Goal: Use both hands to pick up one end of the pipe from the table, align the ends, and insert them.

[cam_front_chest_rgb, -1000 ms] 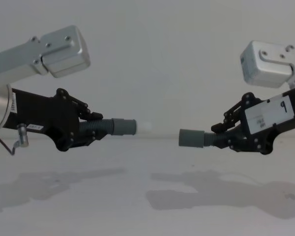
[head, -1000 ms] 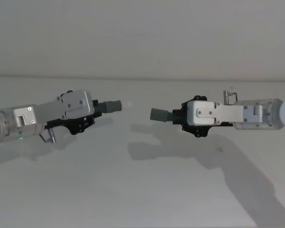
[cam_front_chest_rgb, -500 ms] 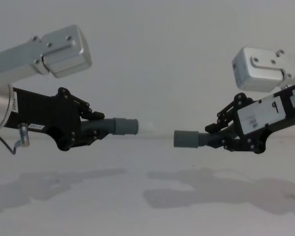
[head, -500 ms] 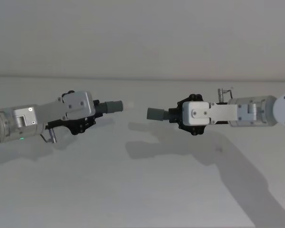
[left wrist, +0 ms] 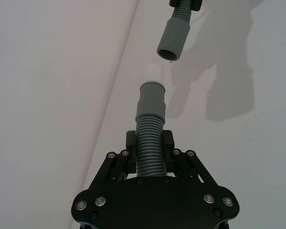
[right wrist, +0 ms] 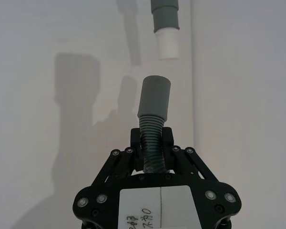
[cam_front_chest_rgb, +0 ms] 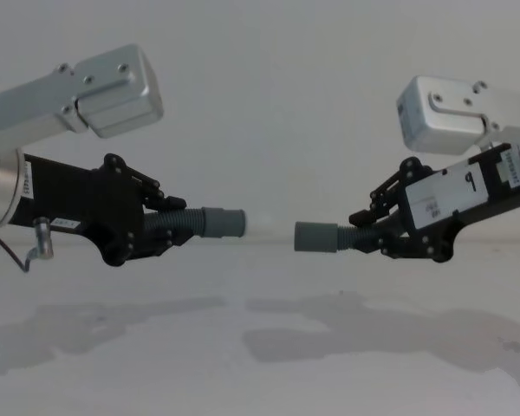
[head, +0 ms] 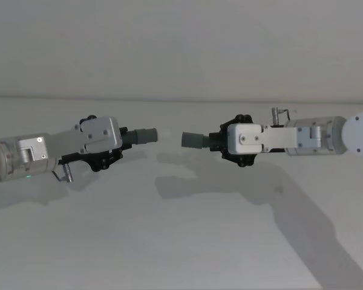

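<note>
Gap between the two cuffs is smaller than a sec ago, and that's mostly the right arm's doing. In the head view my right gripper point(head: 221, 142) has slid toward frame centre from mid-right, carrying its hose piece point(right wrist: 151, 138), fingers clamped on the ribbed part, grey cuff point(head: 193, 140) leading. Left gripper point(head: 118, 147) has hardly moved; it sits left of centre, fingers clamped on the ribs of the other hose piece point(left wrist: 149, 145), whose cuff point(head: 147, 135) points right. A whitish tip point(right wrist: 167, 44) sticks out of the left cuff; that looks like the part that goes in.

Both pieces are in the air, well off the table point(head: 181, 241), shadows below them. Ends are near but still apart.

Alignment isn't there yet, I think. In the chest view the left cuff point(cam_front_chest_rgb: 226, 223) sits a bit higher than the right cuff point(cam_front_chest_rgb: 315, 237), and the left piece tilts up slightly. From the left wrist cam the open mouth of the far cuff point(left wrist: 173, 42) is offset to one side of my axis and angled.

So: pickup done, approach well along, insertion not begun. Next I'd level the heights and square the axes before closing the last bit, else the rims will likely butt and the flexible hose will buckle.
</note>
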